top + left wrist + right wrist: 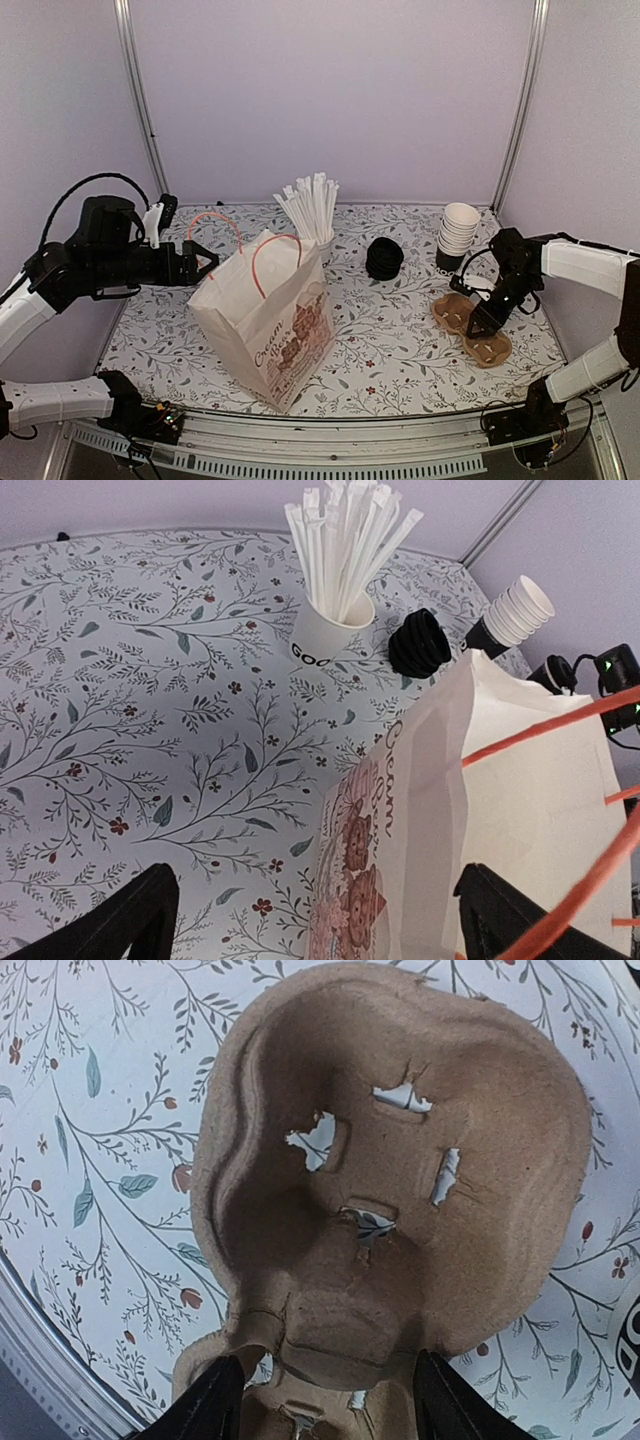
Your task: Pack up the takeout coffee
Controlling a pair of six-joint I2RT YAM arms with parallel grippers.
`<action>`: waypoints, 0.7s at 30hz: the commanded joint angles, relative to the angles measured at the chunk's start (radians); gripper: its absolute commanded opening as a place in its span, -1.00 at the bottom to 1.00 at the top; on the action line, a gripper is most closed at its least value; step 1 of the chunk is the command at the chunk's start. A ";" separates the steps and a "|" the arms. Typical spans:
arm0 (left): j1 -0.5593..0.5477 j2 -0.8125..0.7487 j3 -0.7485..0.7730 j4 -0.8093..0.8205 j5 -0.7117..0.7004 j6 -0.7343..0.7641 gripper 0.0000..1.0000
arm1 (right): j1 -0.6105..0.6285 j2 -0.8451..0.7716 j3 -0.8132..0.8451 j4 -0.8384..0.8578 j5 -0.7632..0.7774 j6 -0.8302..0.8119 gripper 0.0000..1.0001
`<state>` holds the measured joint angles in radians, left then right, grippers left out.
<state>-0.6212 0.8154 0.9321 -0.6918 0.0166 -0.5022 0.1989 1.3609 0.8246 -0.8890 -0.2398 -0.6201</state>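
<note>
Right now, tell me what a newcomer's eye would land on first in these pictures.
The white paper bag with orange handles stands front and centre-left on the floral table, with the open left gripper beside its handles. Behind it, a cup of white straws fans upward. At the right, the right gripper is down on a brown pulp cup carrier.

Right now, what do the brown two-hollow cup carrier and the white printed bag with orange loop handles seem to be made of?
The brown two-hollow cup carrier looks like moulded paper pulp: matte, fibrous, with ragged torn holes. The white printed bag looks like matte paper, sharply creased and folded. Its orange loop handles may be twisted paper cord; too thin to be sure.
</note>
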 commanded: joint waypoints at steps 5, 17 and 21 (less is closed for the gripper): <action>-0.006 -0.031 -0.026 0.018 -0.064 -0.023 0.99 | 0.048 0.073 0.008 0.025 0.068 0.080 0.17; -0.006 -0.036 -0.028 0.012 -0.053 -0.027 0.97 | 0.085 0.060 0.022 0.035 0.107 0.112 -0.22; -0.007 -0.036 -0.029 0.012 -0.049 -0.029 0.96 | 0.085 0.031 0.053 0.018 0.090 0.112 -0.30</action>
<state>-0.6209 0.7898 0.9150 -0.6922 -0.0345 -0.5262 0.2752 1.4258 0.8352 -0.8562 -0.1432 -0.5163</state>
